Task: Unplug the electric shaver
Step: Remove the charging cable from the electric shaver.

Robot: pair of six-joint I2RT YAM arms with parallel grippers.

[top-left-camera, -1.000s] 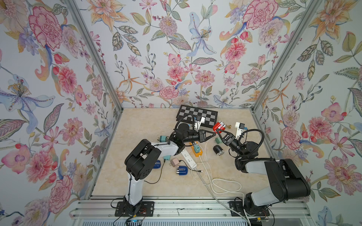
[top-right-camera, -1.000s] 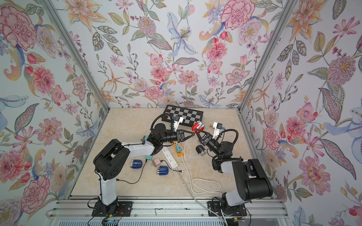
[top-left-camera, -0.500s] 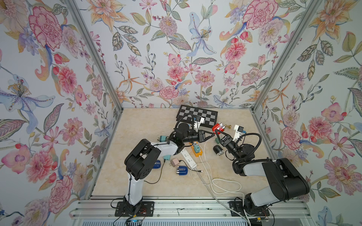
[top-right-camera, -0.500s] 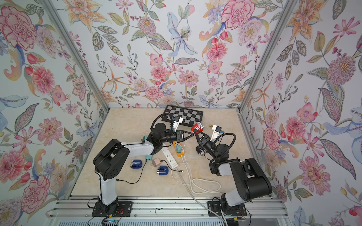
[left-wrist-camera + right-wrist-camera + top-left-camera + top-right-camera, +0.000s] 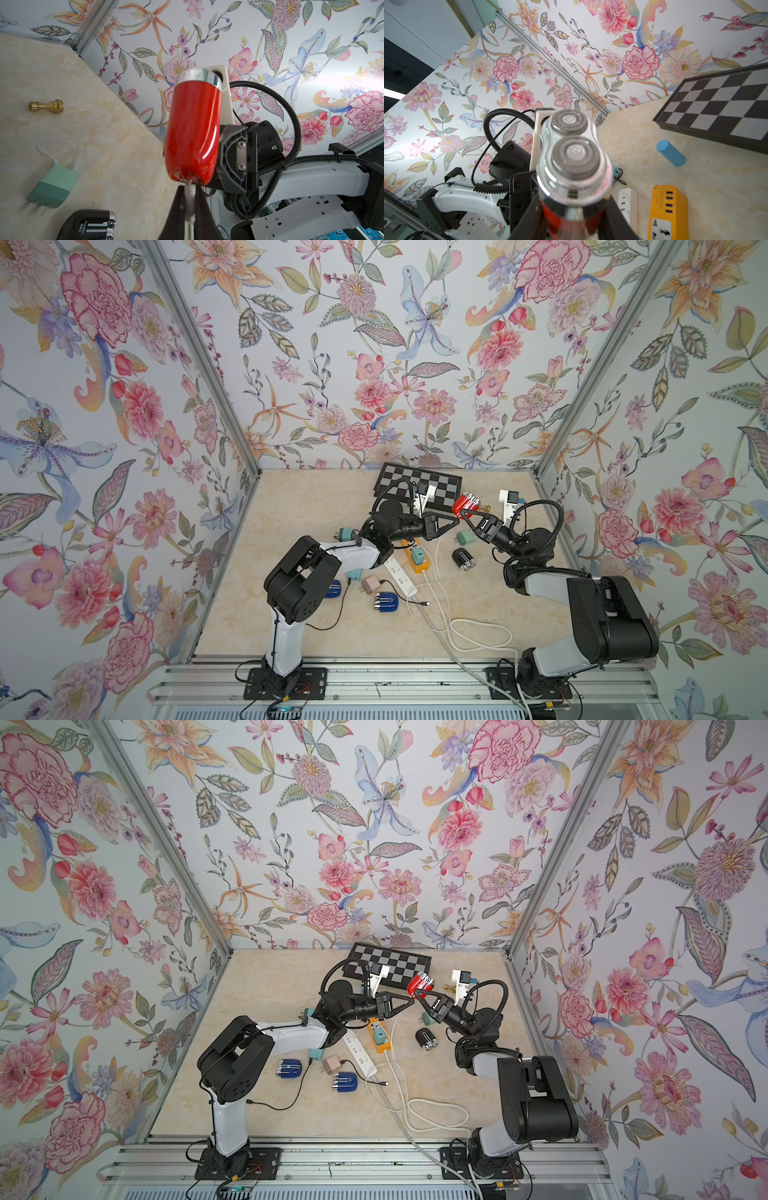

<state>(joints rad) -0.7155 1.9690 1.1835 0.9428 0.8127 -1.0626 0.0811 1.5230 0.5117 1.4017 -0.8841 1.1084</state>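
The electric shaver (image 5: 466, 504), glossy red with a chrome collar and two round heads, hangs tilted above the bench near its far edge, right of the middle. It is clamped in the jaws of the right gripper (image 5: 467, 515). A white plug (image 5: 190, 197) sits in its base, pinched in the jaws of the left gripper (image 5: 190, 216).

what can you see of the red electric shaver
The red electric shaver has a glossy red body that looks like plastic, a chrome band, and a clear-rimmed head with two round mesh cutters. It is held off the table, tilted, by the corner of the chessboard in both top views. The jaws of the right gripper clamp its body. A white charging cable meets its base, pinched in the shut jaws of the left gripper. Whether the plug is seated or out cannot be told.
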